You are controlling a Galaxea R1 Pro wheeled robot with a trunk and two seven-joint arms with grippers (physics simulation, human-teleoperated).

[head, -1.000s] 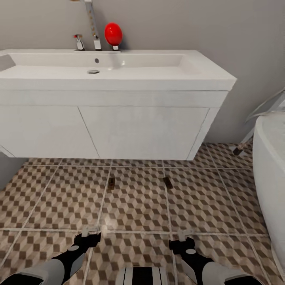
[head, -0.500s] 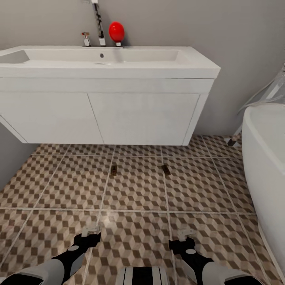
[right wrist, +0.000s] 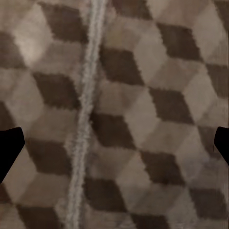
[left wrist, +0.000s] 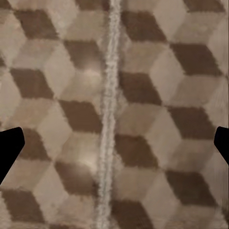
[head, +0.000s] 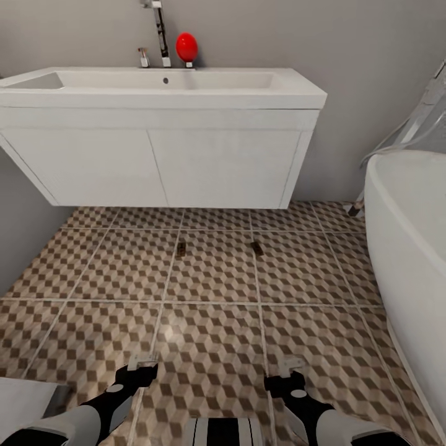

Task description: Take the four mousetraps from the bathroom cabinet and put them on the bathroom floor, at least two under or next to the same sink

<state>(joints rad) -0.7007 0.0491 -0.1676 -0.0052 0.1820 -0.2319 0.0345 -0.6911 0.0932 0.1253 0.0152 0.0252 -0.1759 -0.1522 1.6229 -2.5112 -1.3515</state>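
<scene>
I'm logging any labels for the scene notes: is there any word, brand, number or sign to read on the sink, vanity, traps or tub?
None can be read.
The sink, white vanity, bathtub and red object bear no print.
The two mousetraps are too small to show any marking.

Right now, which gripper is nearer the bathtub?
Right. The right gripper hangs over the floor tiles nearer the bathtub at the head view's right edge; the left gripper is farther across.
</scene>
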